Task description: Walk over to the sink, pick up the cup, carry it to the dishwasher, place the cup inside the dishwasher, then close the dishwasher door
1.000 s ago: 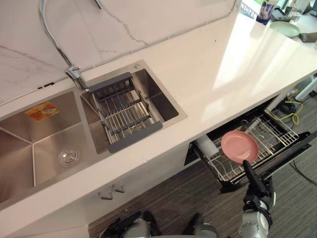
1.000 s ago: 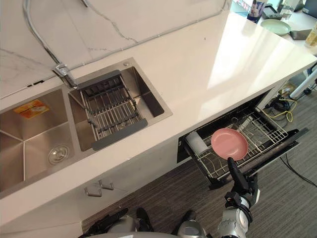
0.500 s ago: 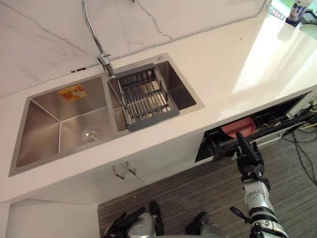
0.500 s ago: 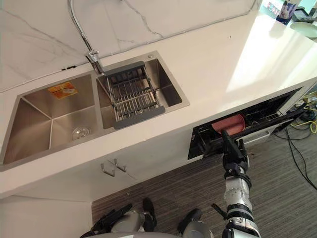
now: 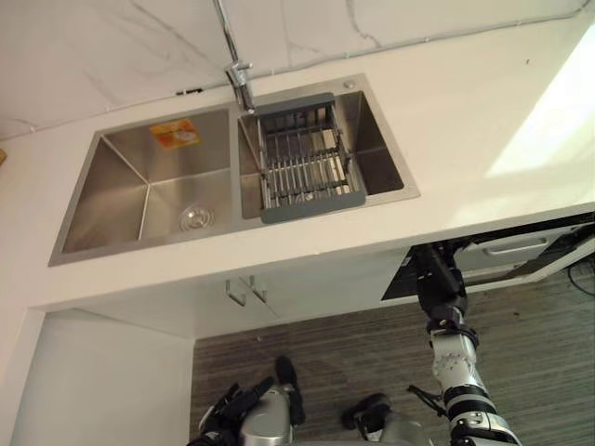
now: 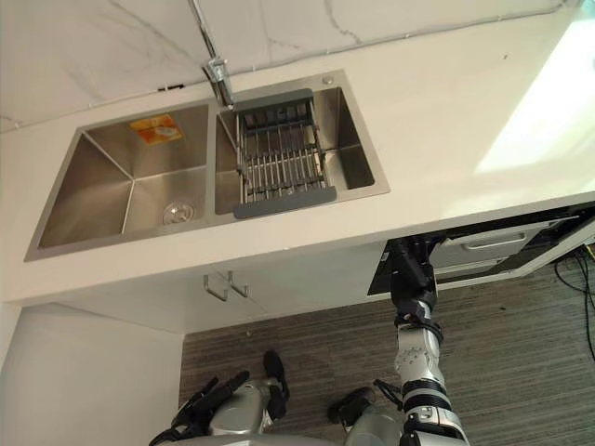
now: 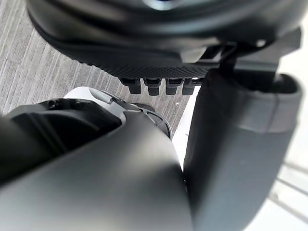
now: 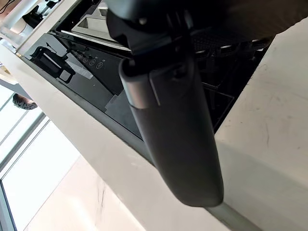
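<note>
The dishwasher door [image 5: 537, 272] under the counter's right part stands almost shut, with a narrow dark gap left along its top. My right hand [image 5: 437, 279] lies flat against the door's left end, open, with its fingers straight and pointing up toward the counter edge. In the right wrist view its thumb [image 8: 173, 120] reaches over the door's black top edge with the buttons [image 8: 89, 60]. My left hand [image 6: 204, 404] hangs low by my side, open and holding nothing.
The double sink [image 5: 149, 186] lies in the white counter [image 5: 483, 121], with a faucet [image 5: 237, 70] behind it and a grey drain rack [image 5: 302, 163] in its right basin. Below it are cabinet handles [image 5: 244, 293]. Striped floor [image 5: 353, 353] lies in front.
The camera has swung left. The dishwasher door has gone from wide open to almost shut, hiding the rack and pink plate. My right hand followed the door up.
</note>
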Controlling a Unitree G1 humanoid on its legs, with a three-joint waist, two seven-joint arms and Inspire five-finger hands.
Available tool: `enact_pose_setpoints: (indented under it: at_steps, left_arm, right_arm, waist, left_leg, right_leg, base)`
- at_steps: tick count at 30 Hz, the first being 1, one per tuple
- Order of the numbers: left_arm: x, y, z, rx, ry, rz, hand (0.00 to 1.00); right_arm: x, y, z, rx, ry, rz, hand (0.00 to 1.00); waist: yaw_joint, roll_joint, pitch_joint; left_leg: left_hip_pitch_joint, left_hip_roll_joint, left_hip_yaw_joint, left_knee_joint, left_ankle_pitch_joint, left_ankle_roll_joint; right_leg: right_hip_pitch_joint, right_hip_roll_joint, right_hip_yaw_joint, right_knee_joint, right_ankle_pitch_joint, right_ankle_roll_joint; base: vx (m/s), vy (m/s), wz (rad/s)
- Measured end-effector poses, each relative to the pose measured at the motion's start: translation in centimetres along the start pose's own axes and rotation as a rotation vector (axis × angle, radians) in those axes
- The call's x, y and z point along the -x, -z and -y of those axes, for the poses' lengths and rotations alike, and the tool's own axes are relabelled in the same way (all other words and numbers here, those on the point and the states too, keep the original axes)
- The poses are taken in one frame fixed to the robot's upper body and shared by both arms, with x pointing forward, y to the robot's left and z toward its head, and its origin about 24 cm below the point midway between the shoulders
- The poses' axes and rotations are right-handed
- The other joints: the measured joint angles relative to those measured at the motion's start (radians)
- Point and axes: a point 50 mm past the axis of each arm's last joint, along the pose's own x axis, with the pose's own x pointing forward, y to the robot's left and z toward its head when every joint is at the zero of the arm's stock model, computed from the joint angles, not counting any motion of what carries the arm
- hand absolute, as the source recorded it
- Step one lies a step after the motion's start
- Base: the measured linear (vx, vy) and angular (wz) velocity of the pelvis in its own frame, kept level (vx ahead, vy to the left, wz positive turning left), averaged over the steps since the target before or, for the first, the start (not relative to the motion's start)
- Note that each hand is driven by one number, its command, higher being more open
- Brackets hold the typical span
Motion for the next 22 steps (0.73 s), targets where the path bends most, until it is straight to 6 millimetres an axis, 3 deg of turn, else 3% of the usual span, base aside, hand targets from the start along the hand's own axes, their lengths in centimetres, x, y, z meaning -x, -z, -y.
enact_pose_setpoints:
  at_steps: [5, 9, 10, 11, 12, 13, 15, 17, 19, 22]
  left_arm:
    - [-0.5, -1.1, 0.7, 0.013, 0.04, 0.017, 1.0]
    - [-0.5, -0.9, 0.8, 0.042, 0.064, 0.008, 1.0]
    - [-0.4, -0.7, 0.7, 0.064, 0.087, -0.002, 1.0]
    - [-0.2, -1.3, -0.1, 0.045, 0.096, 0.004, 1.0]
    - [-0.1, -1.2, -0.2, 0.05, 0.093, -0.001, 1.0]
    - [0.2, -0.7, -0.6, 0.061, 0.102, -0.005, 1.0]
    - [0.7, 0.3, -1.2, 0.1, 0.091, -0.027, 1.0]
    - [0.7, 0.3, -1.6, 0.147, 0.073, -0.048, 1.0]
    - [0.7, -0.2, -2.2, 0.137, 0.046, -0.067, 1.0]
    - [1.0, 0.0, -3.4, 0.151, -0.011, -0.113, 1.0]
  right_arm:
    - [-0.5, -0.1, -1.2, -0.033, -0.026, 0.045, 1.0]
    - [0.6, 0.9, -0.9, -0.01, -0.046, 0.019, 1.0]
    - [1.6, 1.8, -0.1, 0.052, -0.056, -0.033, 1.0]
    - [3.7, 3.4, 1.9, 0.094, -0.003, -0.109, 1.0]
    - [4.6, 4.2, 3.0, 0.126, 0.031, -0.158, 1.0]
    - [6.7, 6.1, 5.1, 0.183, 0.104, -0.274, 1.0]
    - [10.0, 8.0, 7.6, 0.263, 0.186, -0.42, 1.0]
    - [13.4, 8.9, 10.4, 0.357, 0.311, -0.579, 1.0]
    - [13.9, 8.1, 11.4, 0.372, 0.369, -0.56, 1.0]
    - [15.2, 7.6, 12.4, 0.441, 0.451, -0.532, 1.0]
  waist:
    - [0.014, -0.012, 0.007]
    - [0.023, -0.013, 0.006]
    - [0.02, -0.024, 0.001]
    - [0.004, -0.082, -0.009]
    - [0.005, -0.075, -0.015]
    - [0.011, -0.098, -0.029]
    - [-0.006, -0.1, -0.04]
    - [-0.024, -0.098, -0.042]
    - [-0.054, -0.09, -0.042]
    - [-0.091, -0.098, -0.05]
  left_leg:
    - [-0.039, 0.002, 0.035, 0.003, -0.003, 0.004]
    - [-0.044, 0.018, 0.034, -0.025, 0.0, 0.0]
    - [-0.05, 0.013, 0.03, -0.025, 0.006, -0.005]
    - [-0.052, -0.035, 0.014, 0.009, 0.01, -0.007]
    - [-0.062, -0.029, -0.006, 0.043, 0.003, 0.001]
    - [-0.055, -0.058, -0.003, 0.087, -0.028, 0.013]
    - [-0.003, -0.091, 0.011, 0.077, -0.114, 0.034]
    - [0.052, -0.086, -0.042, 0.05, -0.134, 0.047]
    - [0.076, -0.052, -0.096, 0.048, -0.149, 0.029]
    - [0.135, -0.039, -0.149, 0.046, -0.161, 0.004]
  right_leg:
    - [-0.044, -0.027, -0.025, 0.01, 0.02, 0.018]
    - [-0.048, 0.017, -0.026, -0.03, 0.019, 0.021]
    - [-0.075, -0.038, 0.054, 0.137, -0.019, 0.001]
    - [-0.05, -0.07, 0.154, 0.131, -0.113, 0.079]
    - [-0.028, -0.069, 0.128, 0.134, -0.12, 0.089]
    - [0.01, -0.073, 0.103, 0.105, -0.113, 0.103]
    - [-0.004, -0.09, 0.262, 0.229, -0.087, 0.108]
    - [-0.094, -0.119, 0.455, 0.442, -0.025, 0.084]
    - [-0.104, -0.059, 0.52, 0.338, -0.067, 0.108]
    - [-0.101, -0.018, 0.624, 0.197, -0.022, 0.107]
  base:
    - [-0.01, 0.02, -0.2]
    - [-0.01, -0.058, 0.01]
    - [0.05, -0.143, 0.75]
    - [0.07, -0.169, 0.99]
    - [0.12, -0.154, 1.08]
    - [0.18, -0.112, 0.74]
    - [0.22, -0.028, 0.69]
    - [0.18, -0.028, 0.55]
    - [0.15, -0.074, 0.56]
    - [0.16, -0.107, 0.62]
